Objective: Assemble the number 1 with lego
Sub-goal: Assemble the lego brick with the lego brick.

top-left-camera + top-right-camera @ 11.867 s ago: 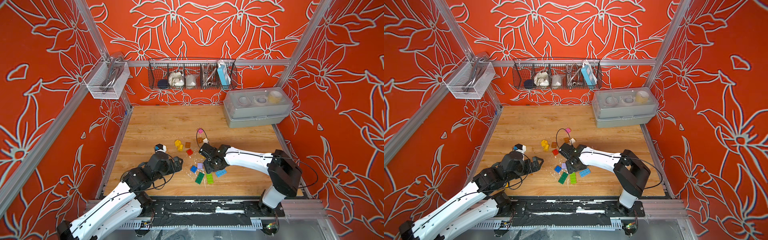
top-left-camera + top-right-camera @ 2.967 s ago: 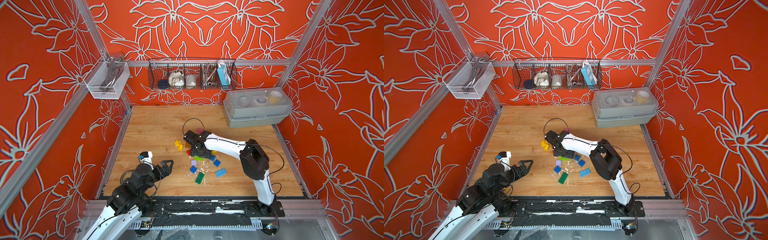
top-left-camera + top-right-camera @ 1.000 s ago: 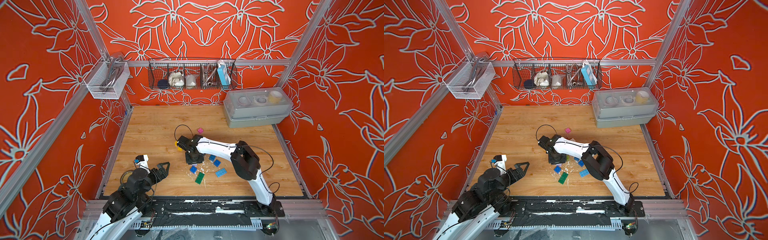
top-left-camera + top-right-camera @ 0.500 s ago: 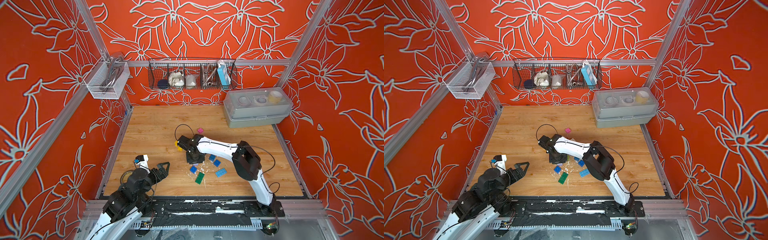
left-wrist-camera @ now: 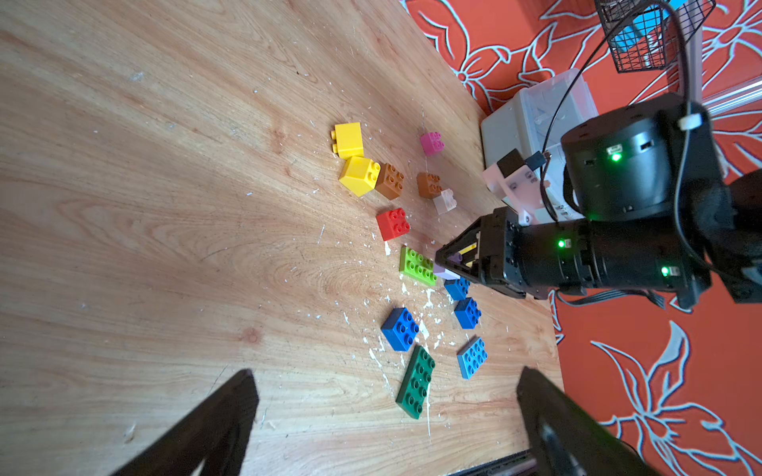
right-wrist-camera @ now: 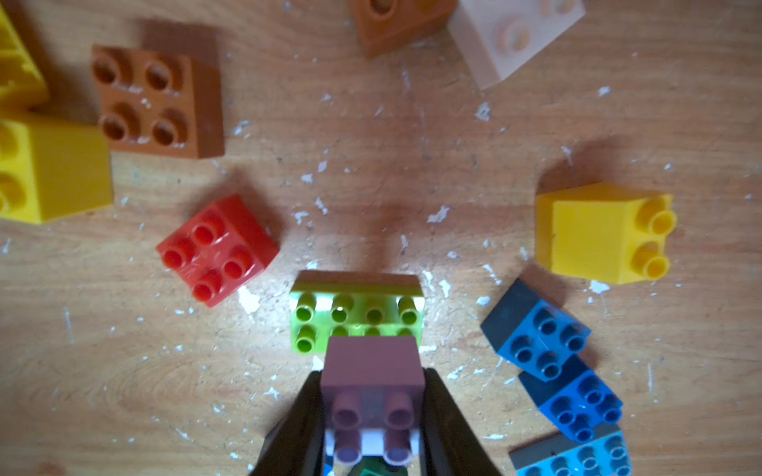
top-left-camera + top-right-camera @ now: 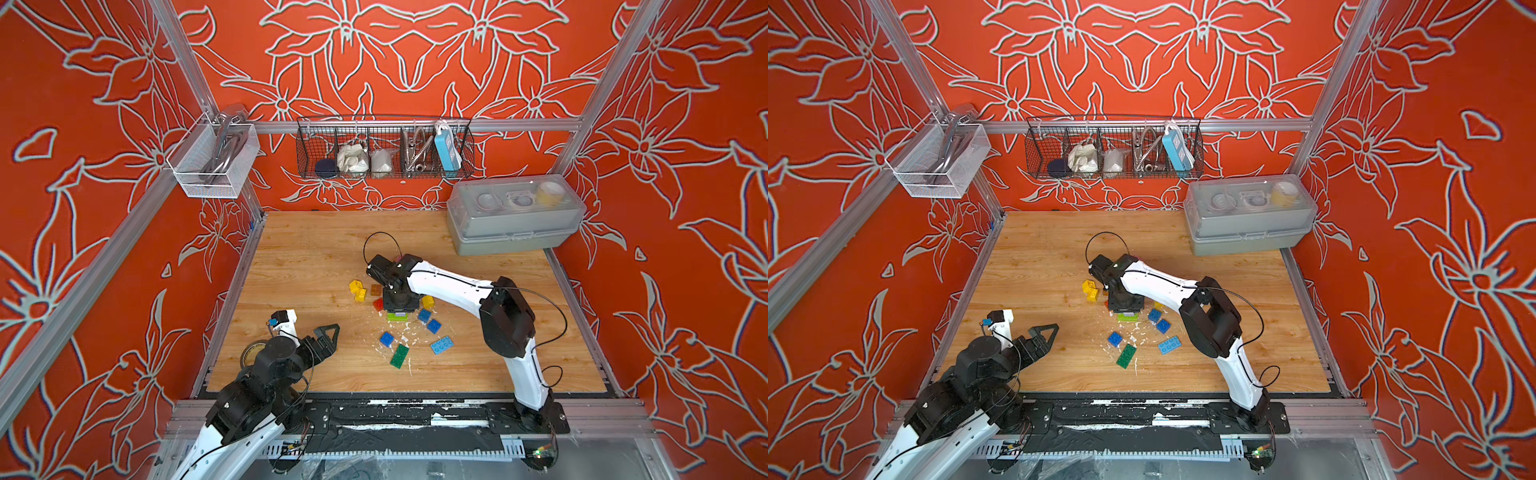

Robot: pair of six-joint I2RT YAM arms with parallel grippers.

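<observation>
Pinching a lilac brick at the lime plate

The lilac brick [image 6: 373,362] sits clamped between the two fingers of the right gripper [image 6: 372,383], studs facing the wrist camera. It overlaps one long edge of the lime plate [image 6: 356,313], which lies flat in the middle of the tabletop [image 7: 316,257]. Whether the brick is seated on the plate's studs cannot be told.

Just left of the plate lies a red brick [image 6: 216,249], and just right of it a yellow brick [image 6: 593,233] tipped on its side. Two blue bricks [image 6: 536,329] touch each other to the right and nearer. Nearer again lie another blue brick [image 7: 386,338], a dark green plate [image 7: 399,356] and a light blue plate [image 7: 441,344].

To the far left of the cluster, two yellow bricks [image 7: 357,289] rest beside a brown brick [image 6: 158,101].

The left gripper [image 7: 328,340] hovers at the near left with its fingers spread wide and nothing between them, well apart from the bricks
</observation>
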